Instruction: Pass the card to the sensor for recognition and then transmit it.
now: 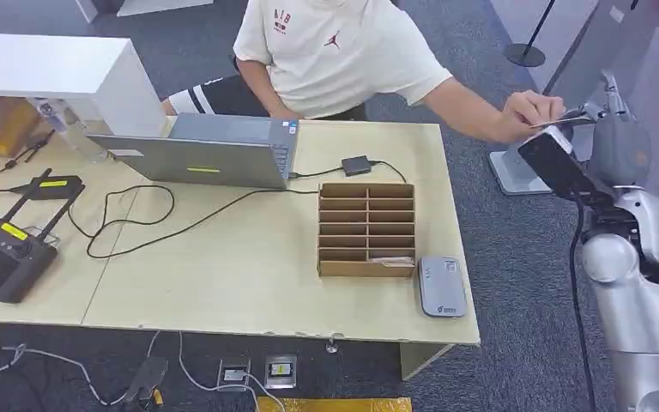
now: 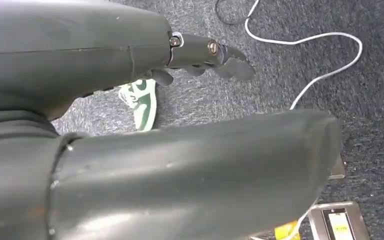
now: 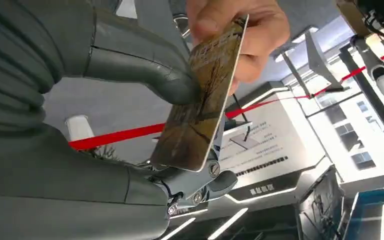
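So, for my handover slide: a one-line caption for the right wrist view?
A person's hand places a card between the right hand's thumb and fingers.

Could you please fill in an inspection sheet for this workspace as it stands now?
Surface: pale wooden table.
Job's things: card between right hand and a person's hand; grey sensor at the near table edge beside the slotted box.
Clutter: laptop, black controller.
Hands: left hand hangs above the floor, holding nothing.
Cables: black cable looped across the table.
Surroundings: grey carpet.
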### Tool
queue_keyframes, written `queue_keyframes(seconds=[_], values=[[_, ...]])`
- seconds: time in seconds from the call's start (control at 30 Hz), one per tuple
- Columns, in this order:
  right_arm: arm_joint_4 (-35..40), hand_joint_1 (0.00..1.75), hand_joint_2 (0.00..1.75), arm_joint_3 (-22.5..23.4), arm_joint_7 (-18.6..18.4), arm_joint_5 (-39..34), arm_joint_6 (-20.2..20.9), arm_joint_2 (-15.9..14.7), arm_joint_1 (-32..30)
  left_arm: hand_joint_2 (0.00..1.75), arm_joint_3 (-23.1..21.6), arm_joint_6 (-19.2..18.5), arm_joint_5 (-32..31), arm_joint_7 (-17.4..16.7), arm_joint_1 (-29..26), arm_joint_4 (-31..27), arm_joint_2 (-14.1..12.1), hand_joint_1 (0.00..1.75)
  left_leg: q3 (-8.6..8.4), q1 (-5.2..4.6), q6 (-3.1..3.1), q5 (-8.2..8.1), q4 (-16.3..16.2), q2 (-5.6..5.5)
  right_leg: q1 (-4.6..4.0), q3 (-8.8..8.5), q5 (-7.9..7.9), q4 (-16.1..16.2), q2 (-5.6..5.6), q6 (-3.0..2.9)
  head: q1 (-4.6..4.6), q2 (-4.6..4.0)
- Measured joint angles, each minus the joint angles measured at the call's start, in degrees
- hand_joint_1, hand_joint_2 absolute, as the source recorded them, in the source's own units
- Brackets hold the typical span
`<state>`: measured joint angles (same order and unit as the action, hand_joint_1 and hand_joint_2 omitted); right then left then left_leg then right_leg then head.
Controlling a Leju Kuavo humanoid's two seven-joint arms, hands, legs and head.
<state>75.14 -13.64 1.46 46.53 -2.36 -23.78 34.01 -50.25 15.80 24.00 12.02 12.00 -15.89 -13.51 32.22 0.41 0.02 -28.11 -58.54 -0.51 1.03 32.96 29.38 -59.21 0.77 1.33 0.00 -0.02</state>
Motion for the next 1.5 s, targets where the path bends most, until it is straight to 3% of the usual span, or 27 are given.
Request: queue_keyframes(seconds=[0.43,1.1,1.5], values=[[-0.15,1.75,1.75,-0.74,-2.07,-1.05,2.12,-0.33,-0.82,0.0,0.0,-0.04,-0.92,-0.22,-0.02,-0.31,-0.02,0.0,-0.03,0.0,0.0,0.0,0.0,0.0,0.0,0.0,0.0,0.01,-0.01,0.0,0.0,0.0],[1.79,1.75,1.75,0.33,-5.07,-4.87,8.4,-4.48,-14.06,0.0,0.0,-0.11,-1.25,-1.49,-1.0,-1.84,-1.29,0.0,-0.03,0.0,-0.02,-0.02,0.0,0.03,0.0,0.0,0.0,0.02,-0.04,0.0,0.04,0.0],[0.72,1.75,1.75,-3.26,-4.96,-4.7,8.02,-2.82,-15.55,0.0,0.0,-1.25,-2.65,-2.6,0.16,-2.8,-1.46,0.0,-0.01,0.01,-0.02,-0.02,0.01,0.02,-0.01,0.0,0.0,0.0,-0.05,0.0,0.0,0.0]])
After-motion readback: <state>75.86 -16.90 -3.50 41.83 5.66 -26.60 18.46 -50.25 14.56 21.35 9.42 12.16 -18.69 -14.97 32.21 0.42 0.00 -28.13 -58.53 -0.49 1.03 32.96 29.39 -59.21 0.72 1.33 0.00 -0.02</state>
